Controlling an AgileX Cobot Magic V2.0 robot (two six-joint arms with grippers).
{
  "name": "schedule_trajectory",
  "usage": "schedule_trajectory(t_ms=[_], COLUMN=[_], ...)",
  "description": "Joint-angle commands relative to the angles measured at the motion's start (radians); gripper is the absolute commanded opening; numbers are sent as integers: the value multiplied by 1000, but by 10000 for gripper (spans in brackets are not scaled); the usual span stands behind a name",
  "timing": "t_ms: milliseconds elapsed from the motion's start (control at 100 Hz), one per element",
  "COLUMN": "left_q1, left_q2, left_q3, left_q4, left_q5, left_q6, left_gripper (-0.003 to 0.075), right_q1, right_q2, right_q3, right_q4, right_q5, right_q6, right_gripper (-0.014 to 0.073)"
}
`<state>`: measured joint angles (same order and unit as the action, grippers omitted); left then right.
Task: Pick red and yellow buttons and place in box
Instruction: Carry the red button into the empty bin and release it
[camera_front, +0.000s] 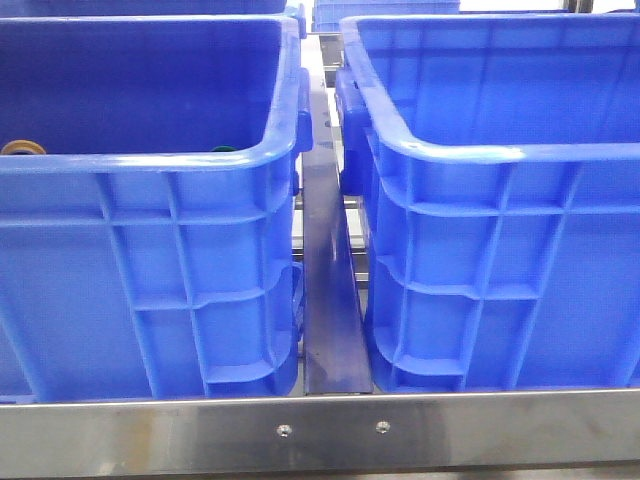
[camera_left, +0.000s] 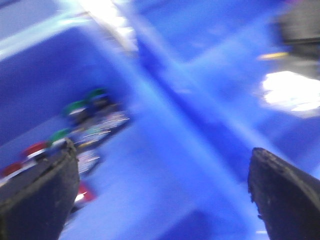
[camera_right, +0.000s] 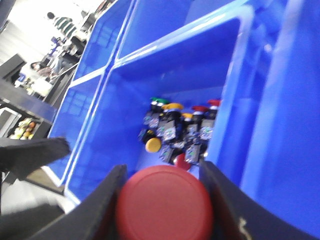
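The right gripper (camera_right: 162, 200) is clamping a red button (camera_right: 165, 205) above the crate (camera_right: 220, 60) of switches while the left gripper (camera_left: 165, 195) is hanging apart and empty, so a slipping dome is risking a drop back among them.

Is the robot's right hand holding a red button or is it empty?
Holding. The right gripper is shut on a red button.

No readable text, labels or numbers on crates (camera_front: 200, 250), buttons (camera_right: 175, 127) or frame rail (camera_front: 320, 430).
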<state>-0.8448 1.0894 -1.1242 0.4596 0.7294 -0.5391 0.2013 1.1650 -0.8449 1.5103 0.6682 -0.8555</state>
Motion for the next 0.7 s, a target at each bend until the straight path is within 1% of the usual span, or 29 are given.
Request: schedule_trajectory(t_ms=[0,170,260,380,460,510,580,630,690], left_q1=[76,281,382,490,536,554,565,565,565], left_q2=[-72,-198,-269,-364,-429,-463,-506,-531,-551], left_q3=[15,137,202,279,327,349,370,377,377], left_q4=[20,20,20,20,20,22,26,27,30], left_q5=[-44,-41,-22,14,17,17,17,17,17], left_q6=[-32,-79,-79,-79,-77,-77,-77,-77,-76], left_gripper=[640,640,640,638,624,598,535,470,363], right_q1=[-20,-38,-38,-38,-38,-38,-38,-38,-38], right_q2=[-20,-20,-20,-20,-20,-20,-20,-20,-20], right_q3=[-38,-38,-38,-38,-38,-38,-38,-38,-38], right_q4=[37,33,33,33,33,33,33,33,33], right_q5=[9,9,-8,-37,-61,-78,-112,-148,-196], right_q6=[-17,-43,-58,-85,-104,-118,-137,-155,-189], right_gripper=[208,208,208,208,208,208,208,208,208])
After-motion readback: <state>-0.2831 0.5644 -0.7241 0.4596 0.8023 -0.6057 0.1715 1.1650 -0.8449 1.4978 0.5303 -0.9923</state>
